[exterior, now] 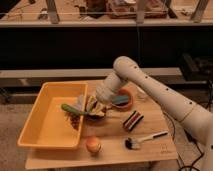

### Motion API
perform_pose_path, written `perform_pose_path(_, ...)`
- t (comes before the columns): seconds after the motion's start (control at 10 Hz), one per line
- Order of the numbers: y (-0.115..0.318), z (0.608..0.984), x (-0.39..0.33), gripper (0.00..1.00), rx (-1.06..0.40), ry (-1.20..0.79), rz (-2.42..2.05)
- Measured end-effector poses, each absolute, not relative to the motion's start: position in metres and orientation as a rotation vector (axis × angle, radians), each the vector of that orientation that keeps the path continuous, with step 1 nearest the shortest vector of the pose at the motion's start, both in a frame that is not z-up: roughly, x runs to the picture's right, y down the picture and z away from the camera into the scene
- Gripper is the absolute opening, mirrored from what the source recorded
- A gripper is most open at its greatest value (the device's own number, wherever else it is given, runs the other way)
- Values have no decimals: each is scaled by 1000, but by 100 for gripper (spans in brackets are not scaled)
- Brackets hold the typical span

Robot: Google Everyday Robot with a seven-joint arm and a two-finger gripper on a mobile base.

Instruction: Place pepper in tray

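The pepper (73, 109), long, thin and dark green, hangs level over the right rim of the yellow tray (39, 139), its tip reaching in above the tray. My gripper (88, 107) is shut on the pepper's right end, just above the tray's right wall. The white arm comes down to it from the upper right. The tray fills the left half of the wooden table.
A small dark clump (75, 121) lies inside the tray by its right wall. A brown bowl (124, 102) sits behind my wrist, a pale cup (142, 94) further right. A round red-yellow fruit (93, 145), a striped block (133, 120) and a brush (145, 138) lie toward the front.
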State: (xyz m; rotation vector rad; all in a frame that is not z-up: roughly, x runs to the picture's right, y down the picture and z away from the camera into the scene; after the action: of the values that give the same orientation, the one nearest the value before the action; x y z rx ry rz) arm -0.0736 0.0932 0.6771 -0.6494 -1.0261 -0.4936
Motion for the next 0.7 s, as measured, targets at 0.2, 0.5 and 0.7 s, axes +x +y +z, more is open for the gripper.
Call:
perform_pose_path(0.2,102,671,-101,4,-667,-1042,-524)
perform_pose_path(0.5,122,670,-129,4,-680,-1030,-519)
perform_pose_path(0.7,133,673,-140,14,-683,-1014,-498)
